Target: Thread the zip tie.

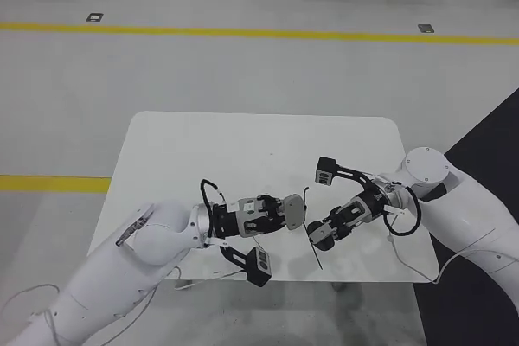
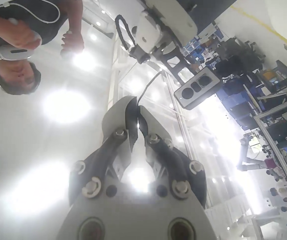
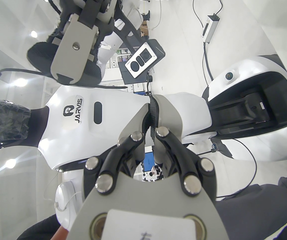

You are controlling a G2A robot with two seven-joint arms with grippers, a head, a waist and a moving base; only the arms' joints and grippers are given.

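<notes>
Above the front part of the white surface, the left gripper and right gripper nearly meet, both with jaws clenched on the thin black zip tie between them.

Thin black plastic zip tie held in the air above the white table, pinched between the left gripper and the right gripper. Its straight free end slants toward the table's near edge.
</notes>
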